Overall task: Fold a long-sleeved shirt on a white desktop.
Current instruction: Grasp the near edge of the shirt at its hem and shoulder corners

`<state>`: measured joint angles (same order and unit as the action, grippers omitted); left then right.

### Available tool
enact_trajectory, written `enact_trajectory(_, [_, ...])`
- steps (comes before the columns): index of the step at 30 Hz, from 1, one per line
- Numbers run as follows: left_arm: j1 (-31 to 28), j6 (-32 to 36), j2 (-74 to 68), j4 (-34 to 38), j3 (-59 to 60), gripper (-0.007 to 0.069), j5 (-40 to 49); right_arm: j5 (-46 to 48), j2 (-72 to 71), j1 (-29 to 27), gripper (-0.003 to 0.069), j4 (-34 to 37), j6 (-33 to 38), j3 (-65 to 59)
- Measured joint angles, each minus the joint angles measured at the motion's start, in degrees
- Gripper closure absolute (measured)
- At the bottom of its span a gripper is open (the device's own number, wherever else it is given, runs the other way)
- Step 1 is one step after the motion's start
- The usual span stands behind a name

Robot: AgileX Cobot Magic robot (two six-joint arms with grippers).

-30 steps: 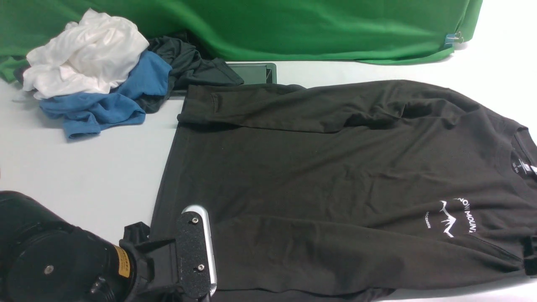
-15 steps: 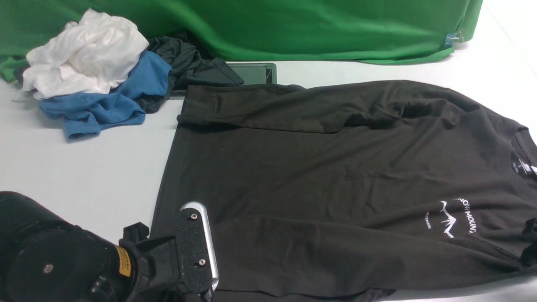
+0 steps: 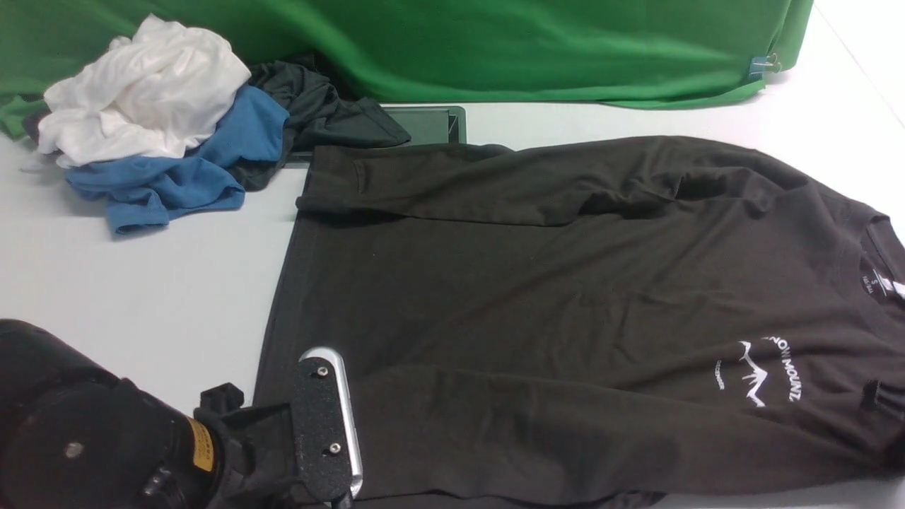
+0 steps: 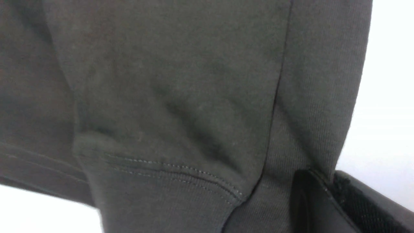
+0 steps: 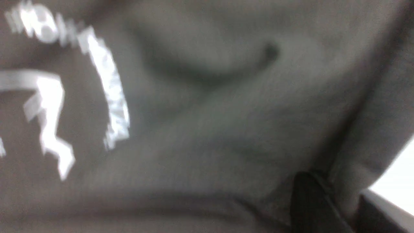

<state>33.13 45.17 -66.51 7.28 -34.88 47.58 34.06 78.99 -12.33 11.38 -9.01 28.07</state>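
Landmark = cable hatch (image 3: 431,124), set in the white desktop (image 3: 141,283).

- long-sleeved shirt (image 3: 537,297): flat on the desktop, starting at the hatch's near edge and spreading toward the robot and off to the hatch's right. Far sleeve is folded across the body, and its cuff end lies right at the hatch's near edge. Hem end sits roughly below the hatch. Collar end is far right of it, with the neck label (image 3: 877,283) and white mountain logo (image 3: 756,371).
- left gripper (image 4: 328,194): well on the robot side of the hatch, slightly left of it, at the shirt's near hem corner. Jaws are pressed together with ribbed hem fabric clamped between the fingers (image 4: 309,204).
- right gripper (image 5: 343,200): far right of the hatch on the near side, beside the logo. Wrist view is blurred, but a fold of shirt runs into the gap between the fingers, so it looks pinched on cloth.
- Pile just left of the hatch: white garment (image 3: 141,92) on top of the blue garment (image 3: 184,170), dark garment (image 3: 318,106) touching the hatch's left end.
- green backdrop (image 3: 495,42): directly behind the hatch.
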Motion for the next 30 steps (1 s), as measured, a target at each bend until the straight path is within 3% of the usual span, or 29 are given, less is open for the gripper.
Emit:
enact_trajectory(8, [0.00, -0.57, 4.79, 0.05, -3.40, 0.0599, 12.87, 20.07, -13.15, 0.00, 0.0573, -10.35, -5.68, 0.58])
enact_trajectory(11, [0.00, -0.75, 5.21, -0.50, -3.40, 0.0599, 15.43, 22.69, -16.01, 0.00, 0.0555, -11.38, -6.91, 0.86])
enact_trajectory(20, [-0.82, -5.88, 0.17, -8.72, -7.89, 0.0599, 4.23, 19.23, -11.62, 0.00, 0.0524, -9.62, -7.22, 10.13])
enact_trajectory(27, [-11.68, -5.20, -14.52, -9.39, -21.14, 0.0599, -1.20, 17.55, 3.30, 0.00, 0.0519, -5.99, -1.83, 25.41])
enact_trajectory(30, [-13.66, -4.77, -18.40, -8.29, -23.83, 0.0599, 0.19, 18.67, 6.06, 0.36, 0.0518, -4.37, 1.67, 27.21])
